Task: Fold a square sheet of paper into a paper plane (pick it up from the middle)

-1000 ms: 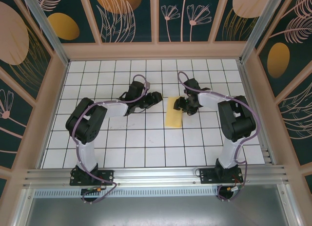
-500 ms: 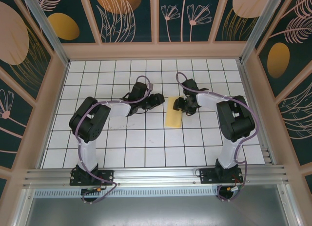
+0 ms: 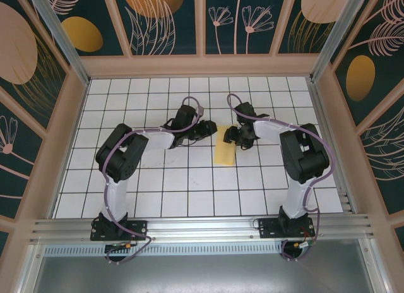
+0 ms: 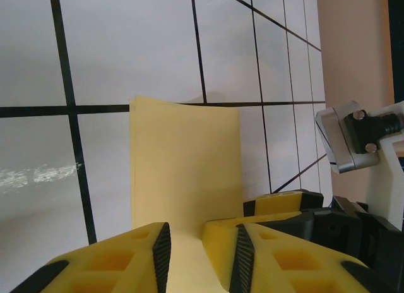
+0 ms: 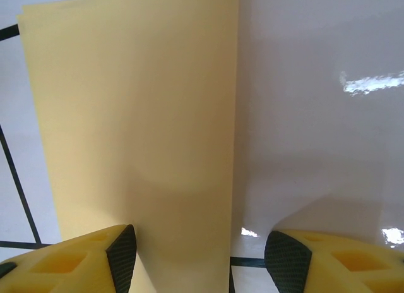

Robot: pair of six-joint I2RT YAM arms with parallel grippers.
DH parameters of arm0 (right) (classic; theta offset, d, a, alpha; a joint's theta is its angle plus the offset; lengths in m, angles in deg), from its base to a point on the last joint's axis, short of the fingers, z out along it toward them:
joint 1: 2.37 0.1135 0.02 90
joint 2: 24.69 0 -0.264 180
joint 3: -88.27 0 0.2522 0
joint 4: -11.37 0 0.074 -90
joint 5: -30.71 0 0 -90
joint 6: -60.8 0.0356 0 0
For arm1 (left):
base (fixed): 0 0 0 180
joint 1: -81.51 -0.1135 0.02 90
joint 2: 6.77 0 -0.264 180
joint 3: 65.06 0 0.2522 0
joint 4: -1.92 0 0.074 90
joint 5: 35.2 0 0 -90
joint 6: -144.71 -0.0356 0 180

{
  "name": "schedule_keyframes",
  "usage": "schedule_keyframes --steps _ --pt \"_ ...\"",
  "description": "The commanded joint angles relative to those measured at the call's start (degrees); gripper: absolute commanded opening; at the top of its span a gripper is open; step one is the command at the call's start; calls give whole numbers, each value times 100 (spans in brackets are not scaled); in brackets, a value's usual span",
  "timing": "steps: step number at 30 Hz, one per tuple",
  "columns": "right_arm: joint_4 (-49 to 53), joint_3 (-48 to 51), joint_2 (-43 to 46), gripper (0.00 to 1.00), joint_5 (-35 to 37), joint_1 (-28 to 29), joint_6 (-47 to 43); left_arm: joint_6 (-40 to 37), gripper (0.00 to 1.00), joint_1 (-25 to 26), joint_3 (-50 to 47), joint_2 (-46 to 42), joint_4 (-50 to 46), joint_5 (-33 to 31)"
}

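Paper (image 3: 224,151): folded, flat at the top view's centre, between the grippers.
Left gripper (image 4: 201,237): jaws narrowly apart over its edge, not pinching.
Right gripper (image 5: 201,258): spread wide, empty.
Risk: a one-sided pinch could drag the paper and skew the crease.

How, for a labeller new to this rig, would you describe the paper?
Find the white gridded table inside the patterned walls, then the gap between the left gripper and right gripper. The paper lies there: a narrow pale yellow rectangle, the sole coloured patch on the tiles.
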Motion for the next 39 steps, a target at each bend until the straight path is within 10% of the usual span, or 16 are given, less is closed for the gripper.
schedule_keyframes --steps 1,28,39 --pt "-35 469 -1073 64 136 49 -130 -108 35 74 211 189 -123 131" --pt "-62 538 -1313 64 135 38 -191 -270 24 96 245 -57 -752 -1082" --pt "-23 462 -1435 64 143 40 -192 -175 24 95 304 151 -383 -370"
